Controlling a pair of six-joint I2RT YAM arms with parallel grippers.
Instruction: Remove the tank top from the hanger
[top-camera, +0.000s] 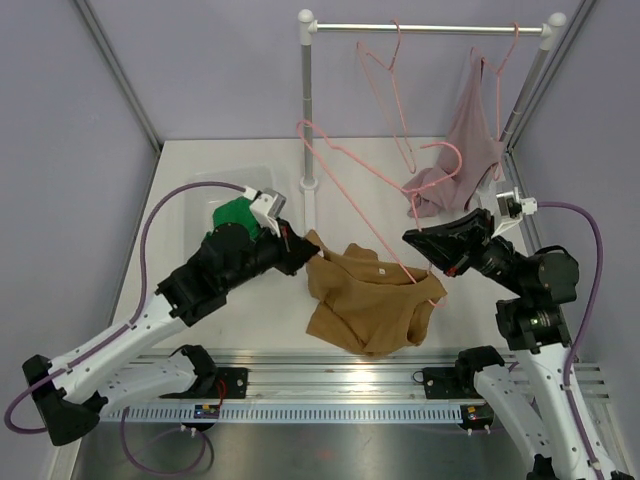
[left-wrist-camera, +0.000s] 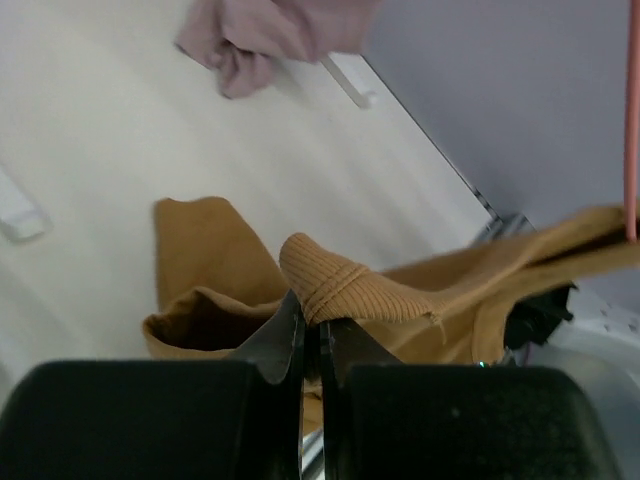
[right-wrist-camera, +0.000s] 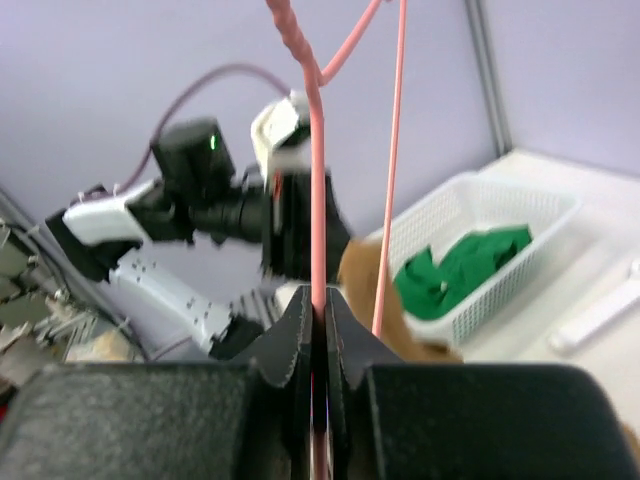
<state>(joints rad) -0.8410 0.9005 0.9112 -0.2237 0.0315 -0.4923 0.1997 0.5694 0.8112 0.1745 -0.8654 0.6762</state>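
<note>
A tan ribbed tank top (top-camera: 365, 300) hangs bunched above the table's front middle, still threaded on a pink wire hanger (top-camera: 350, 170). My left gripper (top-camera: 300, 250) is shut on a strap of the tank top (left-wrist-camera: 335, 285) at its left edge. My right gripper (top-camera: 420, 238) is shut on the hanger's wire (right-wrist-camera: 317, 200) at the garment's right side. The hanger's bare shoulder end points up and left toward the rack post. In the right wrist view the tan cloth (right-wrist-camera: 360, 280) hangs behind the wire.
A white basket (top-camera: 200, 215) holding a green garment (top-camera: 235, 212) sits behind my left arm. A clothes rack (top-camera: 430, 28) at the back carries an empty pink hanger (top-camera: 385, 90) and a mauve top (top-camera: 465, 150) on another hanger.
</note>
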